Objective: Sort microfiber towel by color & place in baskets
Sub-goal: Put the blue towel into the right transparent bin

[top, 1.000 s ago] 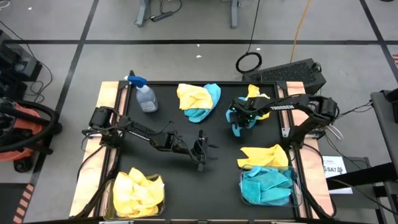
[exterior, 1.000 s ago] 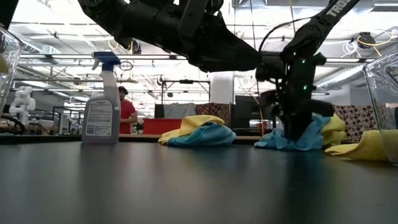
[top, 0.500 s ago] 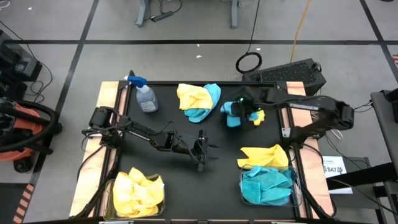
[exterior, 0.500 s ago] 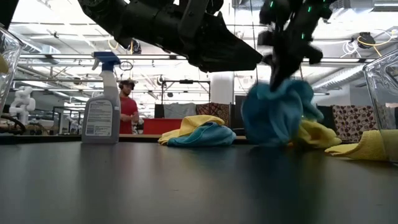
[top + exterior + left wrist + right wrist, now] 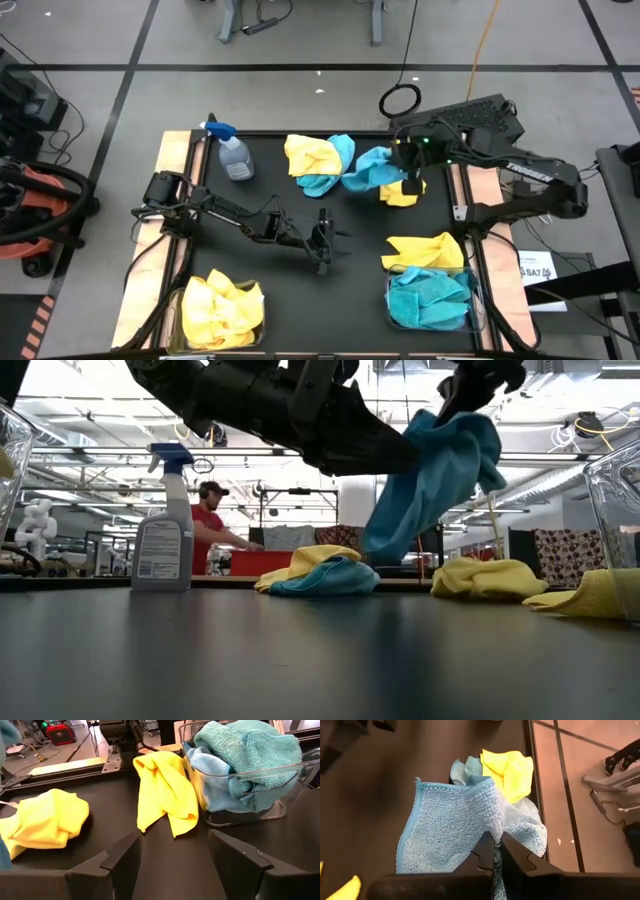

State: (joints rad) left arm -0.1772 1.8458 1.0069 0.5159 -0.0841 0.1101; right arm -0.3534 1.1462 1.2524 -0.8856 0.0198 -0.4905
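Note:
My right gripper (image 5: 495,845) is raised over the table's far right part, shut on a turquoise microfiber towel (image 5: 368,170) that hangs below it (image 5: 435,480). Under it a yellow towel (image 5: 401,192) lies on the table. A yellow and a blue towel lie in a pile (image 5: 318,162) at the far middle. The near left basket (image 5: 190,335) holds yellow towels. Blue towels fill the near right basket (image 5: 478,300), and a yellow towel (image 5: 425,252) lies against its far side. My left gripper (image 5: 325,242) waits open at mid-table. My right gripper pinches a bunched fold of the blue towel (image 5: 485,827) between its two fingers. The fingers come slanting down from above. The towel hangs slack below them, lifted clear of the table and of the yellow towel (image 5: 507,767).
A clear spray bottle (image 5: 232,155) with a blue trigger stands at the far left. Wooden rails run along the left and right sides of the black table. Bare black surface lies in front of my left gripper (image 5: 172,860), up to the yellow towel (image 5: 167,790).
My right gripper has gone up steeply with the blue towel, tipping as it rose. The towel has come off the table and unfurled to hang free. The yellow towel that lay with it has stayed on the table.

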